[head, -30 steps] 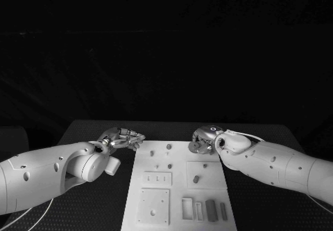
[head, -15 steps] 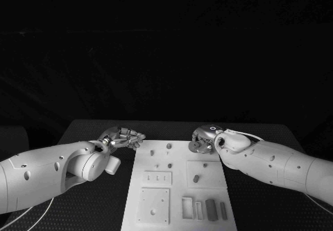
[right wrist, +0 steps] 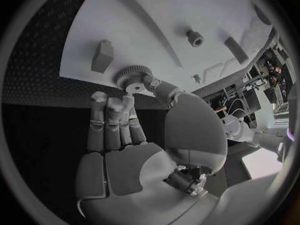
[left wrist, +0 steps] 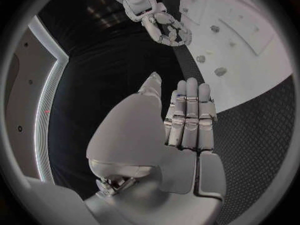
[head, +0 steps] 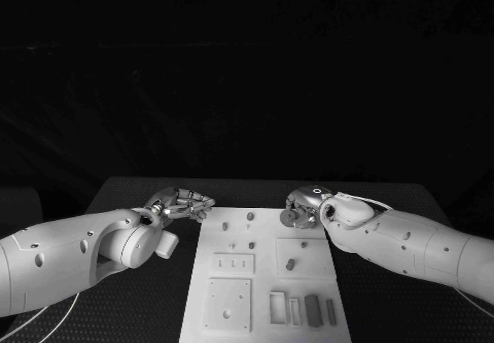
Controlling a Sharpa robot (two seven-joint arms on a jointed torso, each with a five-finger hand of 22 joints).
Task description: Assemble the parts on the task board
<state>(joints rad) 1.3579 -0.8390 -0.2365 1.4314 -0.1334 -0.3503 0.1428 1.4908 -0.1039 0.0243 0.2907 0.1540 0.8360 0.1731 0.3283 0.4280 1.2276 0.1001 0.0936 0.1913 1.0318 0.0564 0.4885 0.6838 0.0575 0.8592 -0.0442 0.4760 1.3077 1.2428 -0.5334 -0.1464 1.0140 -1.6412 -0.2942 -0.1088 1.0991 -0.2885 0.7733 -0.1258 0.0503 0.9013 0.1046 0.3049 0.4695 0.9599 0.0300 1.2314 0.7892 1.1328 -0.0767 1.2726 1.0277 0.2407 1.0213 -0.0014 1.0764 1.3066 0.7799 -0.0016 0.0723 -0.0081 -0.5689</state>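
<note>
With its fingertips in plain view, the right hand point(right wrist: 134, 117) pinches a gear point(right wrist: 130, 76)

We see a black table with a finely dotted, mat-like top point(head: 134, 191) lying under the left hand point(head: 180, 204) and the right hand point(head: 304, 207). Beyond both hands we find a plain, unlit black backdrop point(head: 247, 86). From the left wrist, off to the thumb side of that hand, we make out a pale, bright curved strip point(left wrist: 50, 100) edging a dark panel. Behind the right hand's wrist we see cluttered shelving point(right wrist: 267, 67) and a patch of pale, lit floor point(right wrist: 265, 167).
</note>
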